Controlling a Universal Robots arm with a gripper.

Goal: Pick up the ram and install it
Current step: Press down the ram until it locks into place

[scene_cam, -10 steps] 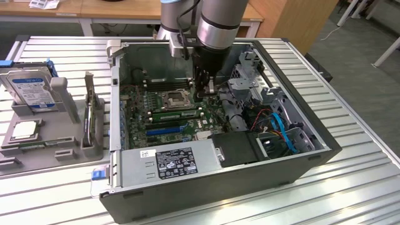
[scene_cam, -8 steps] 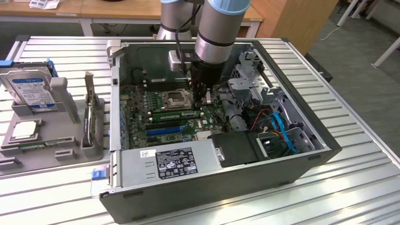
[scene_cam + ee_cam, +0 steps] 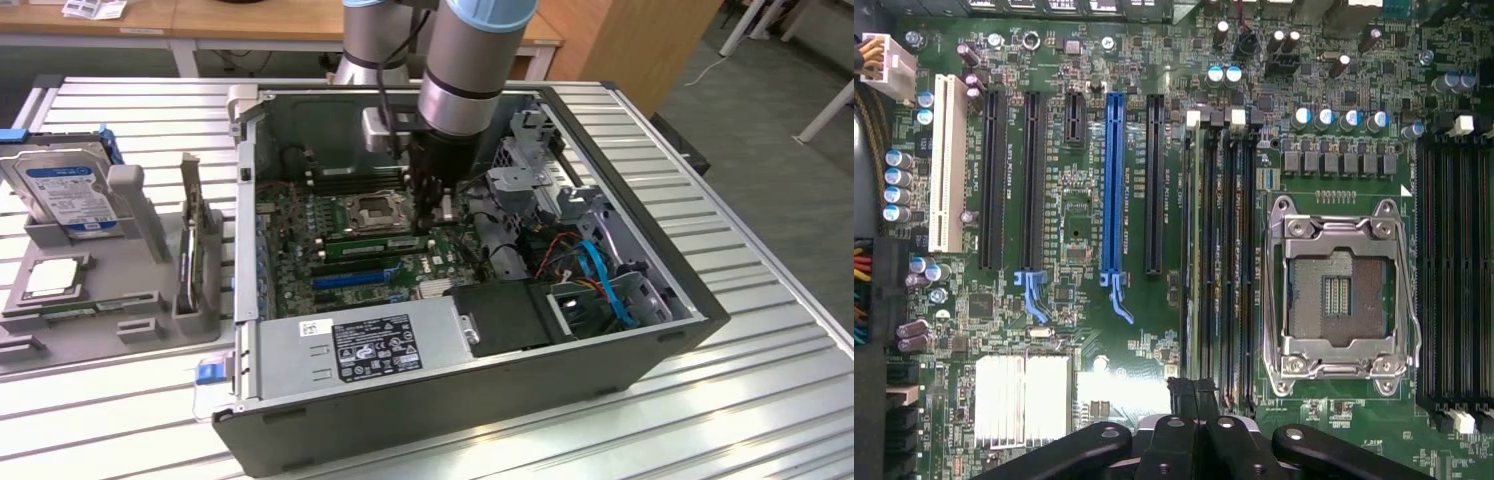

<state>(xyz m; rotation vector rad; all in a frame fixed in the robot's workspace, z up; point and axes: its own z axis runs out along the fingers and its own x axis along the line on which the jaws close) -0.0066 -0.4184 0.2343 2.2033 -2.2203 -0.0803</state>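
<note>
The clenched gripper (image 3: 437, 222) presses on the ram (image 3: 378, 241), which already sits in its slot beside the CPU socket (image 3: 1341, 293), so installation looks nearly finished.

A lab or workshop: open computer case (image 3: 441, 400) on slatted metal table (image 3: 747, 300), wooden benches (image 3: 240, 20) behind.

open computer case (image 3: 667, 340) on slatted table (image 3: 774, 250), hard drive (image 3: 64, 195) in grey tray (image 3: 80, 345), empty cpu socket (image 3: 1339, 295)

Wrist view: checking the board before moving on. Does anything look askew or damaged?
Nothing stands out. The ram sits straight in its slot beside the empty CPU socket, parallel to the neighbouring slots; no damage shows.
</note>
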